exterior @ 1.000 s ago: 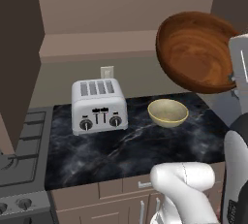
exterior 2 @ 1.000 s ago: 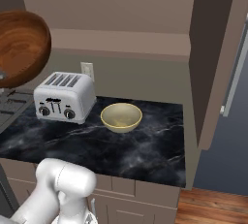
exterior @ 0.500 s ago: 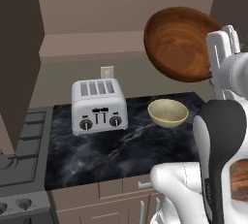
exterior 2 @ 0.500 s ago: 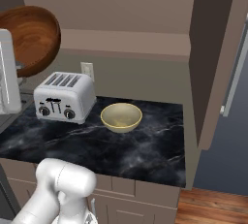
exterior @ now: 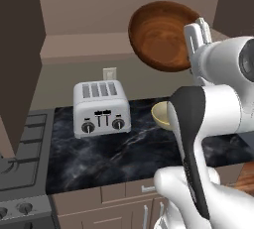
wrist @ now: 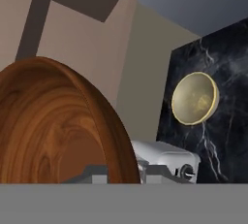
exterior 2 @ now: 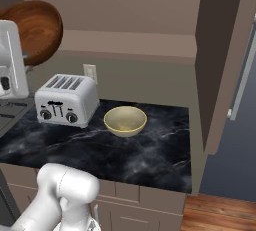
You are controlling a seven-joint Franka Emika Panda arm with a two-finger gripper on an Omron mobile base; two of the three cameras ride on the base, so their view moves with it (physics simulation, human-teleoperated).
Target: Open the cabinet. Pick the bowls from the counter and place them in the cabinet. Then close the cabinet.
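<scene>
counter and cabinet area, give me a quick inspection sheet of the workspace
surface: black counter, bare apart from the items below
job's things: wooden bowl held up in the air, tilted on edge, above the counter; cream bowl upright on the counter, right of the toaster; cabinet door swung open
clutter: silver toaster at the back of the counter; wall outlet behind it
grippers: gripper with its jaws shut on the wooden bowl's rim
cables: nothing seen
surroundings: stove left of the counter; drawers below it
</scene>
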